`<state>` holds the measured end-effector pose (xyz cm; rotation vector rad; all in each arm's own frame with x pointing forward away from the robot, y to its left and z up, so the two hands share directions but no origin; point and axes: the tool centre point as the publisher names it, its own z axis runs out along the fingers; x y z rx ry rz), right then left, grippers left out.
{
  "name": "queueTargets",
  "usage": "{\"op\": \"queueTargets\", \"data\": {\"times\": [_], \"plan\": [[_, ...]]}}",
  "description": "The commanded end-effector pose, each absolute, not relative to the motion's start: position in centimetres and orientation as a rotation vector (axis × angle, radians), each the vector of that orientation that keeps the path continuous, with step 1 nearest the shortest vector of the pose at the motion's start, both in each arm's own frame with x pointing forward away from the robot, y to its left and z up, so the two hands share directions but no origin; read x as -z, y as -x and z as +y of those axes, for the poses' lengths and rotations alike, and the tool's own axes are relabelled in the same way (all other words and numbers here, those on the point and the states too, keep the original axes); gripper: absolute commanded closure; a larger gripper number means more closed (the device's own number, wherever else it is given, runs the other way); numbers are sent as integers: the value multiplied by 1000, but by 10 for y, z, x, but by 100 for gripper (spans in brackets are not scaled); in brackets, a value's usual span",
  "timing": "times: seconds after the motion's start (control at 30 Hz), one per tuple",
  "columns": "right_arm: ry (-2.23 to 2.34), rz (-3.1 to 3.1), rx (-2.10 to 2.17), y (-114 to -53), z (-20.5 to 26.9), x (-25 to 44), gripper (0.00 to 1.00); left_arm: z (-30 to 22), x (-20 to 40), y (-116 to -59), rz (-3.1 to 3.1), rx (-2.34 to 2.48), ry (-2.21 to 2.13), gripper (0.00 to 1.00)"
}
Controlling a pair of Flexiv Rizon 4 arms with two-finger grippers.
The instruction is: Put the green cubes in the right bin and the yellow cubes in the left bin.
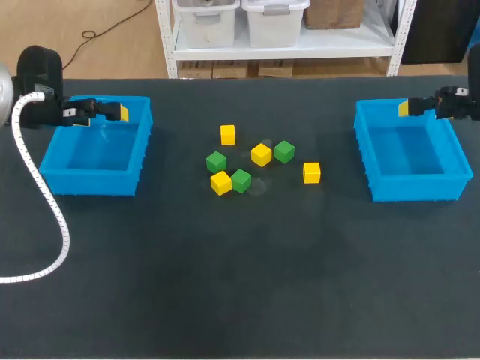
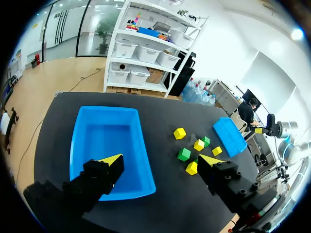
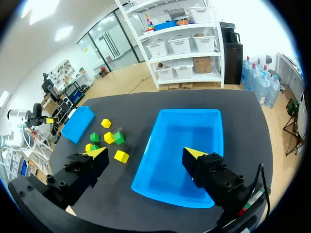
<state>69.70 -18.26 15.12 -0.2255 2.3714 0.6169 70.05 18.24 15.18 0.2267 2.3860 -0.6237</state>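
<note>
Spread wide, my left gripper [image 2: 162, 160] hangs above the left bin [image 1: 90, 182]. Four yellow cubes [image 1: 261, 154] and three green cubes [image 1: 216, 162] lie loosely clustered between the two bins, none inside either. Above the right bin [image 1: 416, 187], my right gripper [image 3: 146, 152] gapes just as wide.

Four yellow cubes [image 1: 261, 154]; three green cubes [image 1: 283, 151]; seven cubes altogether in one loose cluster; two bins: left bin [image 1: 90, 182] at 9 o'clock of the cluster, right bin [image 1: 416, 189] at 3 o'clock.
</note>
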Motion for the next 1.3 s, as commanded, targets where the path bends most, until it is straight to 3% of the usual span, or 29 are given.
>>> {"op": "queueTargets", "data": {"times": [0.03,0.43,0.8,1.3], "plan": [[269,2395,-588,-717,-176,-160,0,184,-150,-700,2377,634,-231,0],[575,2465,-493,-785,-117,-183,0,184,-150,-700,2377,634,-231,0],[863,2566,-431,-825,-48,-156,0,184,-150,-700,2377,634,-231,0],[1055,2671,-365,-819,21,-95,0,184,-150,-700,2377,634,-231,0]]}}
